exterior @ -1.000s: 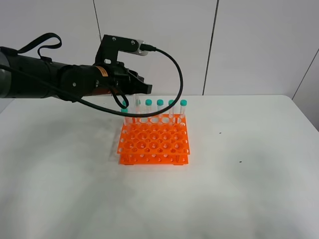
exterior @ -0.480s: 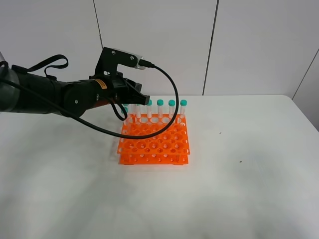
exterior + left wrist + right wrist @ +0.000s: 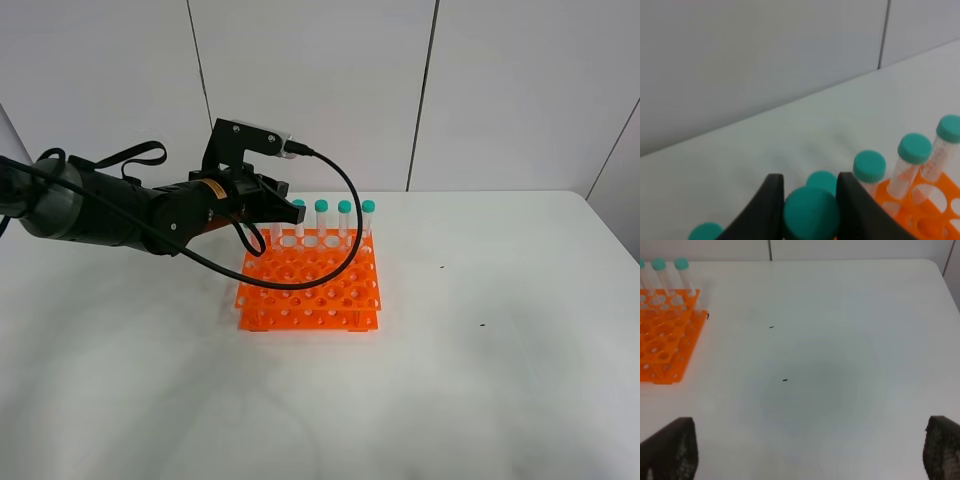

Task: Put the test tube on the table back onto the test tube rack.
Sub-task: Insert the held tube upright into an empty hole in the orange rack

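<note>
The orange test tube rack (image 3: 310, 285) stands in the middle of the white table (image 3: 480, 380), with several teal-capped tubes (image 3: 344, 215) upright in its back row. My left gripper (image 3: 273, 200) hangs over the rack's back left corner. In the left wrist view this gripper (image 3: 810, 192) is shut on the test tube (image 3: 811, 214), its teal cap squeezed between the two black fingers (image 3: 767, 205). Other caps (image 3: 869, 166) and the rack's edge (image 3: 940, 200) show just beyond. My right gripper (image 3: 807, 440) is open over bare table, holding nothing.
The rack's front rows (image 3: 310, 300) are open holes. A black cable (image 3: 350, 200) loops from the left wrist over the rack's back row. In the right wrist view the rack (image 3: 660, 340) lies off to one side; tiny dark specks (image 3: 785, 380) dot the table.
My left arm has come down and drawn in toward the rack's back left corner, still gripping the tube. The right gripper has not changed.
</note>
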Controlling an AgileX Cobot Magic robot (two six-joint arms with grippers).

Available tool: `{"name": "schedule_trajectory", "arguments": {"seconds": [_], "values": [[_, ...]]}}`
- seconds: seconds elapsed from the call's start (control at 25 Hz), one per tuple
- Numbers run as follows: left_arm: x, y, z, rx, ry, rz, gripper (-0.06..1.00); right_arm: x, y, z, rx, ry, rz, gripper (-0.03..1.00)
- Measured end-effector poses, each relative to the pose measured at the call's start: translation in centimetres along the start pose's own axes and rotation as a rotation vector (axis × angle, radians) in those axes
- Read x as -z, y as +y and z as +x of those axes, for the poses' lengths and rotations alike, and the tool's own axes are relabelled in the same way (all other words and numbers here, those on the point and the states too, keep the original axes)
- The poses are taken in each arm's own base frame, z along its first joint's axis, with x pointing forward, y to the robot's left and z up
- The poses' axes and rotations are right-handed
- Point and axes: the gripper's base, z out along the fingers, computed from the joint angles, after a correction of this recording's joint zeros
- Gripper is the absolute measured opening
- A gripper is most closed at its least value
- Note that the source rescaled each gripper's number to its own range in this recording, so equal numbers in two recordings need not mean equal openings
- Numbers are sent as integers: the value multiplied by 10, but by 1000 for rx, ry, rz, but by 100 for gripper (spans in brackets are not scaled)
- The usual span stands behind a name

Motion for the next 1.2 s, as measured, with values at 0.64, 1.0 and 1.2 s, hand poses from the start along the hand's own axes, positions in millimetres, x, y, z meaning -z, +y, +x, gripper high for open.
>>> {"name": "schedule_trajectory", "arguments": {"seconds": [0.64, 1.0, 1.2], "values": [[-8, -1, 13, 3, 36, 1, 0, 0, 0, 0, 0, 0, 0, 100], [-19, -2, 33, 2, 83, 1, 0, 0, 0, 0, 0, 0, 0, 100], [-23, -2, 38, 2, 82, -1, 0, 0, 0, 0, -2, 0, 0, 100]]}}
